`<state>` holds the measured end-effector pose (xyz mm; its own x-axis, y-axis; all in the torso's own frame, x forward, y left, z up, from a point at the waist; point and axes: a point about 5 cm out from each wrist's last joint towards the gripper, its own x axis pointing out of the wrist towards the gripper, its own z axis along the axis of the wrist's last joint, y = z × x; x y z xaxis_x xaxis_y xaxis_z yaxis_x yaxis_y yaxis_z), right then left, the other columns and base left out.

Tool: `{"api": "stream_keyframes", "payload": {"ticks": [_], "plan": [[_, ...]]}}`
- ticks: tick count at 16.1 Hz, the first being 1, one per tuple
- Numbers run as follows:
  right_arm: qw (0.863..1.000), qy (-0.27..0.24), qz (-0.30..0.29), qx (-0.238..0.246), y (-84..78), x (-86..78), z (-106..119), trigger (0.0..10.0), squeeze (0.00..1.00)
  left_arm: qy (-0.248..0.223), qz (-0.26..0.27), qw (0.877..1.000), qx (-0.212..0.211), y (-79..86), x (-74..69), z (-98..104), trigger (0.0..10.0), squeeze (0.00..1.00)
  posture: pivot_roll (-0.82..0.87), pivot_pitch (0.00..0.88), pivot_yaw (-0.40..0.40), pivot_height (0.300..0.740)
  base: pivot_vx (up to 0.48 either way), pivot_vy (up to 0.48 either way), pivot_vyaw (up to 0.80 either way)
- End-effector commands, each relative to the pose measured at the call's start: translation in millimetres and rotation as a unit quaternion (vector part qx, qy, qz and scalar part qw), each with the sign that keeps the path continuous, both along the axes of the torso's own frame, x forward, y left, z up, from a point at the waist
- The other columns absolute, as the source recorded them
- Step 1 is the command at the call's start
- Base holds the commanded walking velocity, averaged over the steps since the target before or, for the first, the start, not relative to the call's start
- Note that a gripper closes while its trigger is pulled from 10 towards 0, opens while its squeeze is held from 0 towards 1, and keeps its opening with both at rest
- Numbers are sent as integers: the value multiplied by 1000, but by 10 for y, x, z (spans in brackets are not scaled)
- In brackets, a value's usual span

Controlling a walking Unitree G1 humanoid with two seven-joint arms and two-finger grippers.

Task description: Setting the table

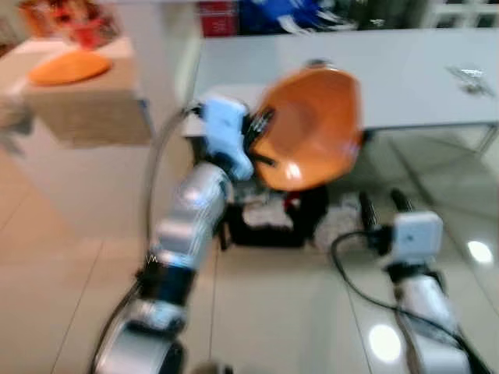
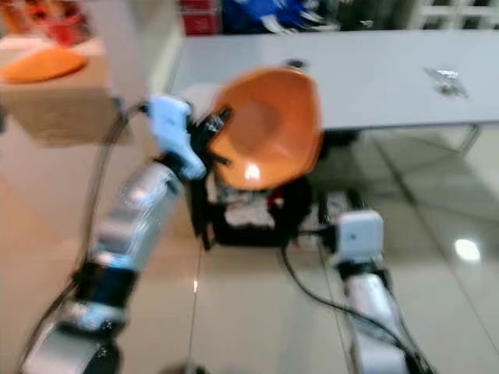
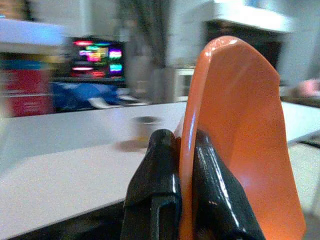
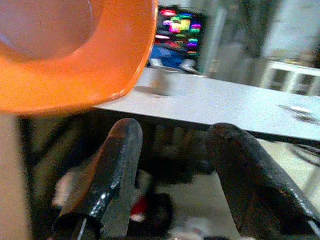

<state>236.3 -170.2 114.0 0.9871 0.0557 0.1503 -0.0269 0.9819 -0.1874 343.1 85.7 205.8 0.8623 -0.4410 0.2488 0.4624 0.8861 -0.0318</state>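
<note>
Black fingers (image 3: 150, 195) of the left gripper (image 3: 180, 150) sit right up against the lens, and the jaws are clamped tight on the rim of an orange bowl (image 1: 308, 125), one finger on each side of its edge. That bowl rides tilted on its side in the air, its hollow facing up toward the head camera, just at the near edge of the long white tabletop (image 1: 405, 70). Out from there, the silver left arm (image 1: 183, 234) reaches up from the lower left to carry it.

Over on the right, the right gripper (image 1: 383, 204) hangs at about tabletop height above the glossy tile floor (image 1: 70, 296), below the bowl, with its jaws spread wide and nothing between them; a black cable (image 1: 351, 273) loops off its wrist. From its wrist camera the orange bowl looms overhead.

Under the tabletop's edge sits a dark heap (image 1: 273, 218), too blurred to name. On the tabletop a small grey cup (image 4: 165, 82) stands upright behind the bowl. Far left, a second orange dish (image 1: 69, 67) rests on a tan-covered counter (image 1: 93, 117).
</note>
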Motion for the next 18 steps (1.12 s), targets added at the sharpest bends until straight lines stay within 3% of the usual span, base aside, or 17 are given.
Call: {"api": "stream_keyframes", "payload": {"ticks": [1, 12, 15, 18], "plan": [[1000, -1, -11, -8, -76, -10, 10, 10000, 0, -16, -11, 1000, -10, -88, 2, 96, 0, 0, -54, 0, 55, 722, 480, 0, 0], [1000, -1, -11, -11, -71, -25, -11, 10000, 0, -15, -16, 1000, 11, -70, 59, 59, 0, 0, -64, 0, 66, 722, 480, 0, 0], [1000, -1, -13, -12, -79, -32, -12, 10000, 0, -7, -14, 1000, 14, -85, 71, 11, 0, 0, -69, 0, 66, 722, 0, 0, 0], [1000, 0, -14, -13, -92, -43, -7, 10000, 0, -10, -14, 1000, 13, -113, 83, 23, 0, 0, -83, 0, 59, 722, 262, -400, 0]]}}
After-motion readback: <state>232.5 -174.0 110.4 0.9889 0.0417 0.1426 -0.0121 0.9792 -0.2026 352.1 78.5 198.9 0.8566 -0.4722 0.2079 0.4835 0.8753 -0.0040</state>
